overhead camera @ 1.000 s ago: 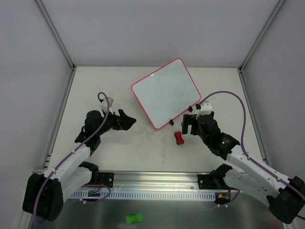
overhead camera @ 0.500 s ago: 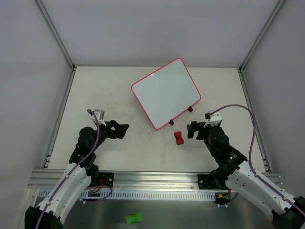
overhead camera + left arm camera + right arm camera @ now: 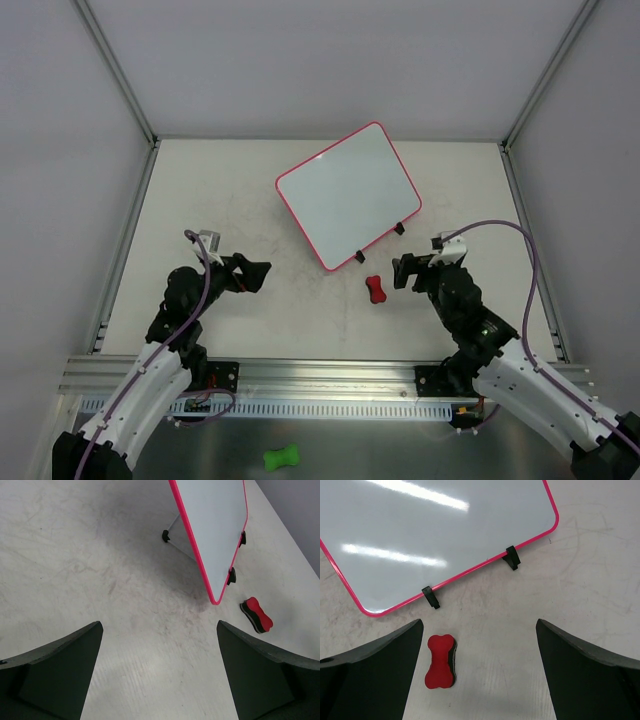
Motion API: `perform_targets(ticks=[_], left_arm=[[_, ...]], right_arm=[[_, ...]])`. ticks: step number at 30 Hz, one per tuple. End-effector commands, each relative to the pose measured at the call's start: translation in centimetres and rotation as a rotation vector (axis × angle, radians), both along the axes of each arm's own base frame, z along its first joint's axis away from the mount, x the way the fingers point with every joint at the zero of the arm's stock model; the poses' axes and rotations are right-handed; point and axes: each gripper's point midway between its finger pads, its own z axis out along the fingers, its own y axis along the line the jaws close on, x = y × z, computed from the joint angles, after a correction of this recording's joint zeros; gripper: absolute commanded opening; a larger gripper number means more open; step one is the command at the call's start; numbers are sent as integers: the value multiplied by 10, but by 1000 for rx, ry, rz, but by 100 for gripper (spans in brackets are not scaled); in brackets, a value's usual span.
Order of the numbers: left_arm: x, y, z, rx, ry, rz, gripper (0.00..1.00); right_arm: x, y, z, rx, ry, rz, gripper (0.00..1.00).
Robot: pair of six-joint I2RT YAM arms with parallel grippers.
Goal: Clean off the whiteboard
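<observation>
Gaping left claw, right claw spread empty; whiteboard prop leg only in left wrist view

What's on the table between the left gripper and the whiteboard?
Nothing but bare, scuffed table between the left gripper and the whiteboard, clearest in the left wrist view. The red eraser lies off past the board's corner, not in that stretch.

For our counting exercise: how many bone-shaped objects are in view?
2. The red bone lies beside the whiteboard's clipped edge; the green bone lies off the table, beyond its near edge.
</observation>
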Motion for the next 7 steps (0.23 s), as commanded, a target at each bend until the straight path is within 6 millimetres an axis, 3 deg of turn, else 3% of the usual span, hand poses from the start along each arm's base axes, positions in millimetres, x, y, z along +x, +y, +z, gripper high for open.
perform_targets(ticks=[1,7], left_arm=[[1,-5,11,2,-46,-30,99],[1,-5,14,-1,-55,-33,99]], right_arm=[[5,-4,10,7,-45,-25,99],[5,-4,7,-6,-39,-25,99]])
